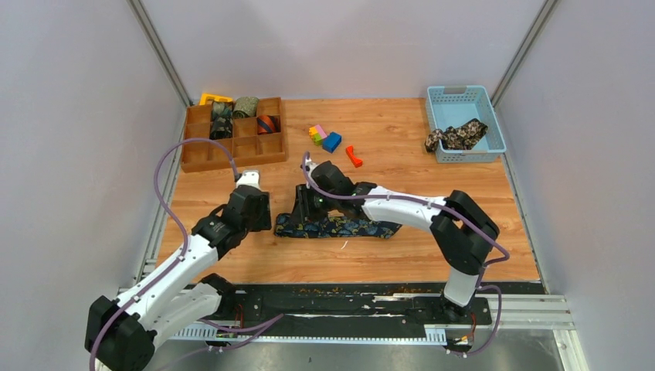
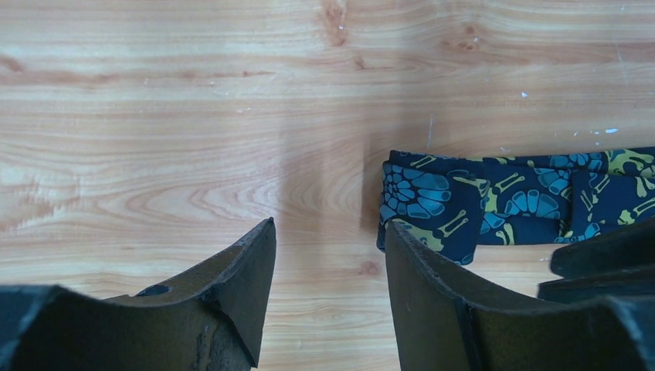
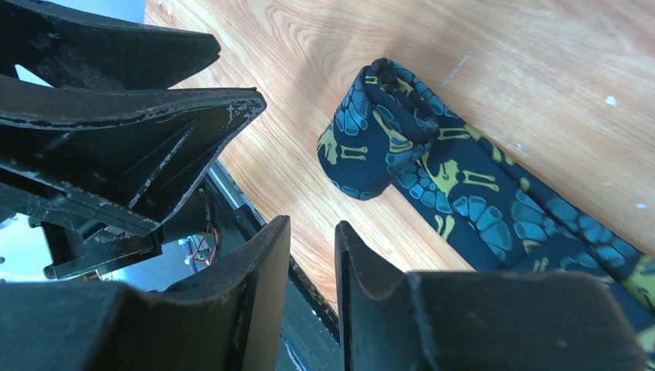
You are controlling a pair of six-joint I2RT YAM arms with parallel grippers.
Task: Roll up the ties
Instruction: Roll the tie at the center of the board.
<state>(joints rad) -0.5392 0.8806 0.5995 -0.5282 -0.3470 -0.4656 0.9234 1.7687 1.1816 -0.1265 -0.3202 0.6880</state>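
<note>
Grey walls [image 1: 77, 116], wooden table [image 1: 402, 255], navy paisley tie [image 1: 340, 226] mid-table with curled end, left gripper [image 2: 328, 232] wide apart, right gripper [image 3: 313, 224] narrowly apart, both empty

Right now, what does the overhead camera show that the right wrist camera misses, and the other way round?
Only overhead: a wooden tray holding rolled ties, a blue basket with another tie, and coloured blocks. Only the right wrist: the end of the navy tie curled into a small roll, and the right end effector, its jaws narrowly apart, gripping nothing. Both: the navy tie lying on the wooden table.
</note>
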